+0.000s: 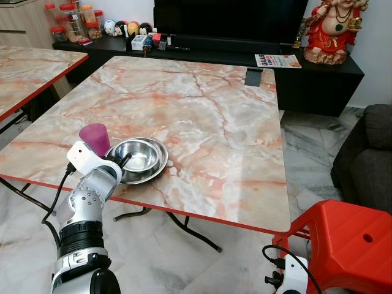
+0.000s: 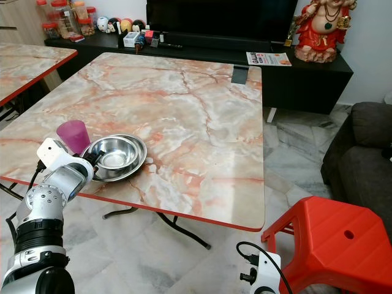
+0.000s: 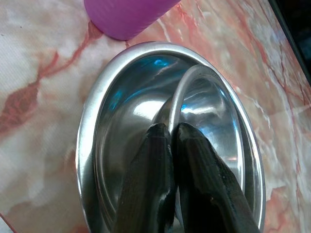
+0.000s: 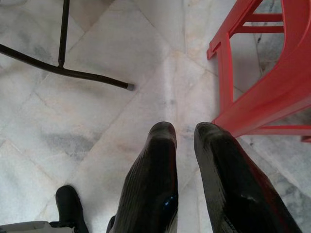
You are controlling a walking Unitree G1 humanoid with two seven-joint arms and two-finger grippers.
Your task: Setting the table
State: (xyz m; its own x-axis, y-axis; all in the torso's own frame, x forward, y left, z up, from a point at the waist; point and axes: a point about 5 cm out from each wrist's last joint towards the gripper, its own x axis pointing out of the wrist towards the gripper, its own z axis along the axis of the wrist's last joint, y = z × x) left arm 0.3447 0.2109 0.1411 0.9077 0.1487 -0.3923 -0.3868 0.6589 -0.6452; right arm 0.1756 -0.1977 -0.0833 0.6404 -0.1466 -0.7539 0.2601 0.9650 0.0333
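Two steel bowls are nesting at the near left edge of the marble table (image 1: 208, 116): the inner bowl (image 3: 204, 107) is sitting tilted inside the outer bowl (image 1: 160, 160). Nothing is sitting in the inner one. A purple cup (image 1: 95, 138) is standing upright just beside them, on their left, touching or nearly touching the outer rim; can't see into it.

Left gripper (image 3: 167, 131) is reaching into the bowls from the table edge. Its fingers (image 3: 150, 170) are pinching nearly together on the inner bowl's rim, one finger on each side of it.

Right gripper (image 4: 184, 133) is hanging low by the red plastic stool (image 1: 349, 239), pointing at the tiled floor (image 4: 97, 121). Its fingers are sitting a narrow gap apart, holding nothing.

On the black TV bench (image 1: 318, 67) behind the table, a leaflet (image 1: 277, 60) is lying flat with red print, too small to read. Jars (image 1: 73, 21) are standing at the bench's left end, labels unreadable. A red figurine (image 1: 334, 30) is standing at the right end.
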